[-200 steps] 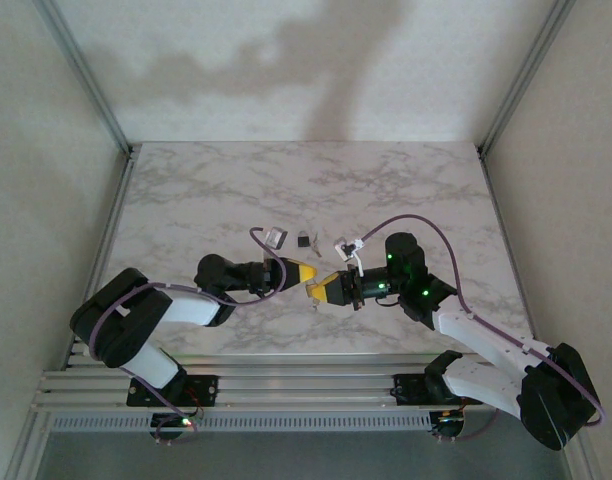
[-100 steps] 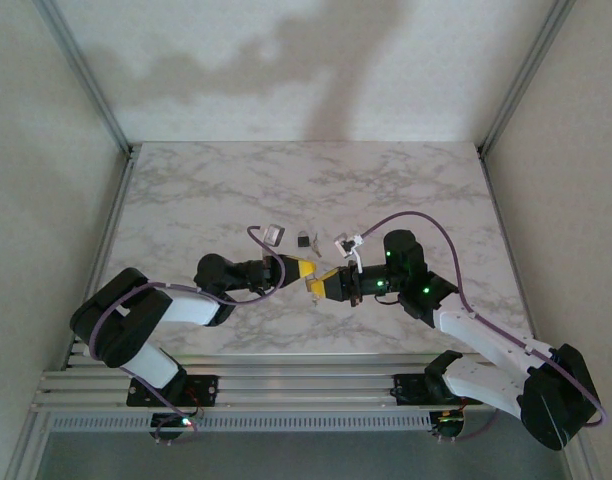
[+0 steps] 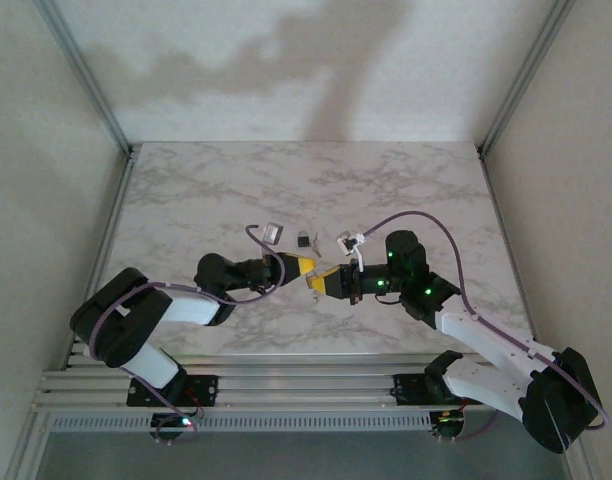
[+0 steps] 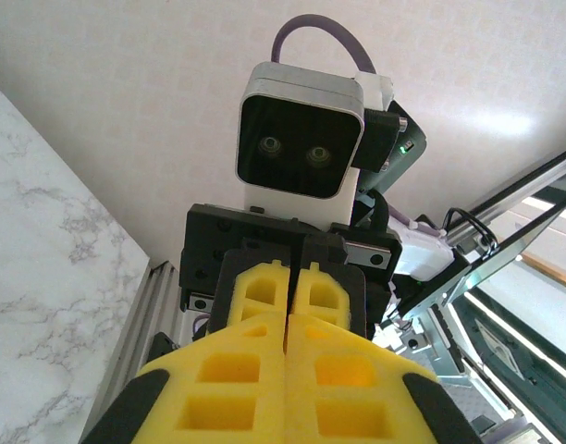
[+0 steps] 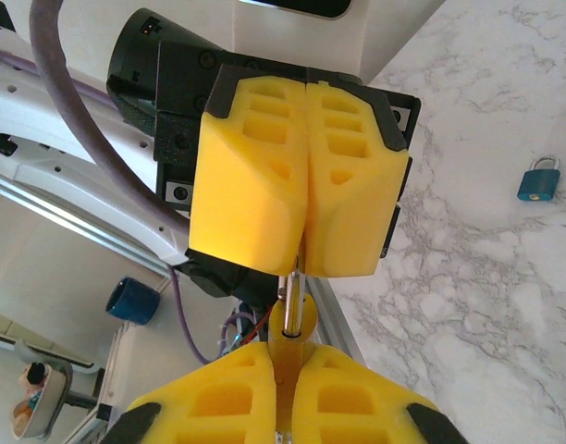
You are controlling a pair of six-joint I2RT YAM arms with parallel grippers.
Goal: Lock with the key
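My two grippers meet tip to tip above the marble table [image 3: 406, 190]. In the right wrist view my right gripper [image 5: 288, 356] is shut on a brass-coloured lock [image 5: 289, 344]. A thin silver piece, seemingly the key [image 5: 290, 294], runs from the lock up between the fingers of my left gripper [image 5: 304, 264], which is shut on it. From above, the left gripper [image 3: 308, 272] and the right gripper [image 3: 314, 284] touch near the centre. In the left wrist view the left gripper [image 4: 288, 319] is pressed shut facing the right one's fingers [image 4: 264, 289]; the lock and key are hidden there.
A small blue padlock [image 5: 538, 178] lies on the marble beyond the grippers, a dark speck from above [image 3: 302, 240] with a small metal bit [image 3: 315, 241] beside it. Aluminium frame rails [image 3: 96, 90] border the table on both sides.
Both grippers have crept a little toward the far side of the table, still joined tip to tip. Both grips are unchanged.
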